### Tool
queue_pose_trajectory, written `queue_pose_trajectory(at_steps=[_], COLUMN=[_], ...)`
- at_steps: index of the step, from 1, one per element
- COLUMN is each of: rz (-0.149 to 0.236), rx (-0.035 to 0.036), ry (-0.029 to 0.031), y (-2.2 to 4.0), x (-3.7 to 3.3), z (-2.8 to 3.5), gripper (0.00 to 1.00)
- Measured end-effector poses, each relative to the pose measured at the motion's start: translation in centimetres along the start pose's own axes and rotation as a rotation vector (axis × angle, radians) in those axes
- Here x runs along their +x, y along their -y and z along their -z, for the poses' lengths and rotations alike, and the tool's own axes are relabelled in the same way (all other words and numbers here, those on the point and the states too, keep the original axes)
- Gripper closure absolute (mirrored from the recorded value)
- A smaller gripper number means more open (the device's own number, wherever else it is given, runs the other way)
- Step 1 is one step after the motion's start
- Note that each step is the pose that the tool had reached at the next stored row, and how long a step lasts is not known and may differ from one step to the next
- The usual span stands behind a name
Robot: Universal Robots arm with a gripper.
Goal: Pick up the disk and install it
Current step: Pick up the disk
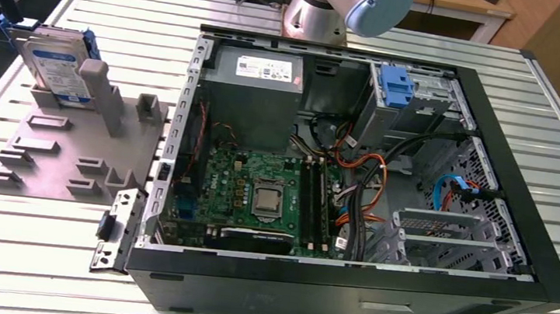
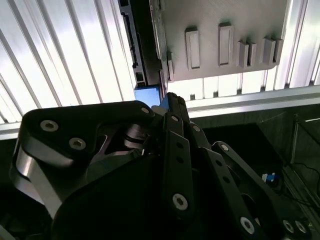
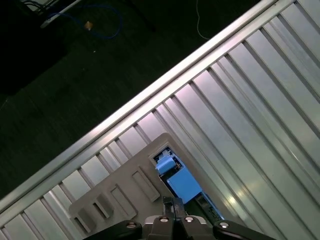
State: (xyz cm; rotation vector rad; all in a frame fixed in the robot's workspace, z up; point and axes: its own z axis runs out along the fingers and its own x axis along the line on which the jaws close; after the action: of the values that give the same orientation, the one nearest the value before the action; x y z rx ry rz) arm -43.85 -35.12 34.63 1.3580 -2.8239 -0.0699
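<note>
Black link bars of the gripper (image 2: 173, 100) come closest to the lens in the second wrist view, and they run together to one narrow tip. In both wrist views the two fingers seem pressed against each other with nothing between them, so I judge the gripper closed and empty. Just beyond this tip shows a piece of blue, which I take for the carrier frame of the disk (image 1: 55, 63). In the exterior view the disk stands upright on its edge in a slot at the far corner of a grey fixture plate (image 1: 55, 168). The plate lies on the slatted metal table (image 1: 19, 262), to the exterior view's left of the open computer case (image 1: 349, 293); disk and case are well apart. The gripper hangs near the disk without touching it, as far as I can see. The step in hand is, I think, the approach for the pick, and the install is not yet begun. To take the disk, the fingers would need to open wider than its thickness and descend square over its upper edge, since a tilted pull could jam it in the slot.
</note>
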Motion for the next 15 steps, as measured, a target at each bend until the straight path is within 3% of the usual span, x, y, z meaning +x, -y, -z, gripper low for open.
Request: queue_pose_trajectory(at_steps=[8,15], rz=[0.043,0.137], rx=[-0.0007,-0.0019], ry=[-0.0017,-0.0058], y=[0.00,0.00], x=[0.00,0.00], z=[0.00,0.00], gripper=[0.89,0.89])
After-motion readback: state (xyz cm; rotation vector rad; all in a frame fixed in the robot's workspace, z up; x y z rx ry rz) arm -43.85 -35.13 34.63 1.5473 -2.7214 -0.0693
